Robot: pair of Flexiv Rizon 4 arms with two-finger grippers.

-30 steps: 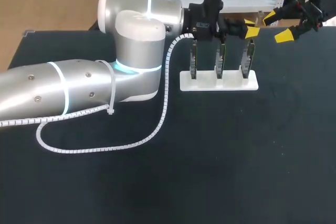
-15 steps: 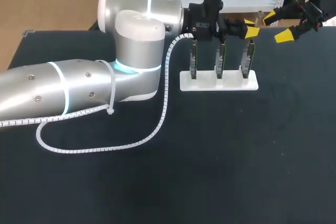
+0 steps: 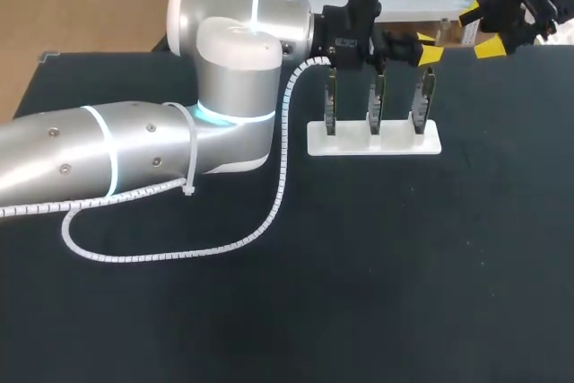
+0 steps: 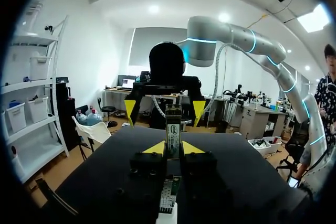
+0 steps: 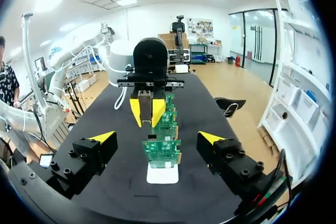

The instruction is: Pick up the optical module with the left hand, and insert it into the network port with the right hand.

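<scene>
Head view: my right gripper has drawn back into the upper right corner, off the boards. Left wrist: my left gripper pinches the module upright between its tips. Right wrist: the right gripper stands wide open before the boards, so I judge the handover is not yet begun.

Black table, white stand bearing three upright boards; coiled cable lying across
</scene>
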